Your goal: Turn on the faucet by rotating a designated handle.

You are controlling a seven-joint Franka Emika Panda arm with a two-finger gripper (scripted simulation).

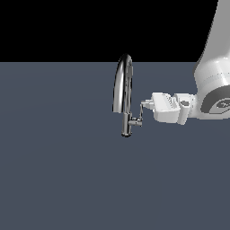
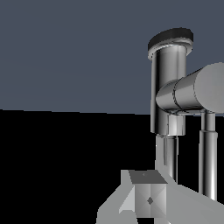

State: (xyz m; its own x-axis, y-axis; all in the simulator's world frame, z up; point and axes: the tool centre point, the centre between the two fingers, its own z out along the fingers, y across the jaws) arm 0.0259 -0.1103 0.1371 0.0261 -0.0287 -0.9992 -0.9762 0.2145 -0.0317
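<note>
Exterior view: faucet (image 1: 123,96) is polished chrome, a slim cylindrical body with a tall gooseneck spout arching over the top. It stands near the middle of a flat matte slate-grey surface (image 1: 58,170); background above the horizon is plain black. The handle (image 1: 139,114) is a thin chrome lever rising from a short horizontal stub on the body's side, toward the exterior view's right. White, smooth-shelled arm (image 1: 211,76) comes in from the exterior view's right, wrist roughly horizontal, gripper (image 1: 146,104) pointing at the faucet. Fingertips sit right at the top end of the lever, apparently touching it. Can't tell from here whether the fingers are spread or pinching.

Wrist view: close-up of chrome cylinders. Faucet body (image 2: 168,94) with a dark cap at one end, and the stub (image 2: 192,89) branching off it as a fat short cylinder. A thinner rod, the lever (image 2: 208,157), runs off from the stub. One pale grey faceted finger (image 2: 148,199) is in the foreground near the body. Finger spacing not readable here either.
</note>
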